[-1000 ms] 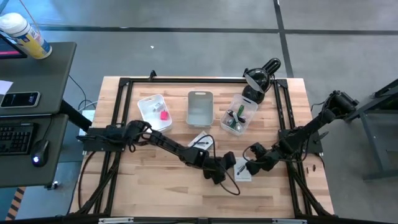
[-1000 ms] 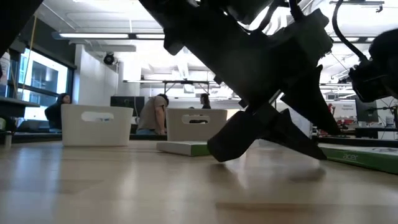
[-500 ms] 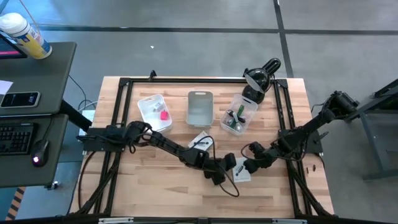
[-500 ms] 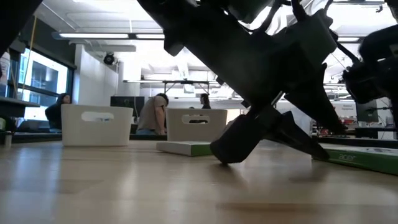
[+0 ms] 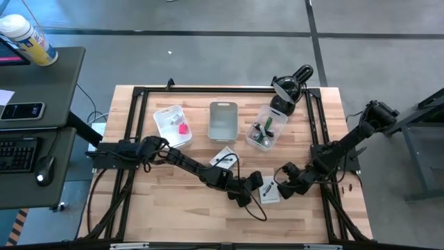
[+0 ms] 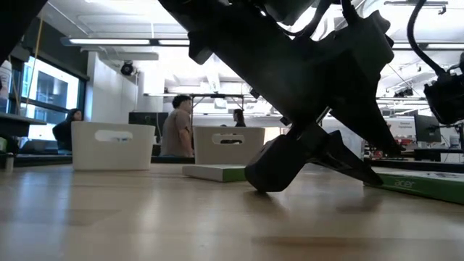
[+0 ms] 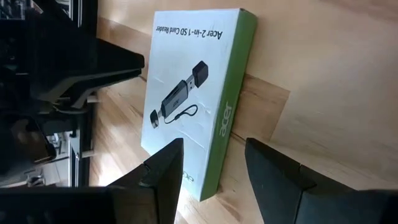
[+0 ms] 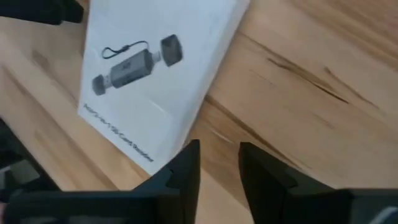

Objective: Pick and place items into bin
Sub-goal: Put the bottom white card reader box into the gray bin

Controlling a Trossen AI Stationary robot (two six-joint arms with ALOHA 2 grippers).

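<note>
Three bins line the table's far edge: the left bin [image 5: 173, 125] holds a pink block [image 5: 183, 128], the middle bin [image 5: 223, 119] looks empty, the right bin [image 5: 266, 129] holds dark and green pieces. The wrist views show the card's print: a white card [image 7: 189, 93] lies flat between the left gripper [image 7: 214, 168], jaws partly open, and the right gripper [image 8: 217, 165], jaws narrowly parted.

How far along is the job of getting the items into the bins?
Partly done. The left bin already holds a pink block, and the right bin holds a green pen and dark pieces; the middle bin looks empty. In hand: both open tools, left and right, flank a white card-reader box lying on the table. A second box also remains.
</note>
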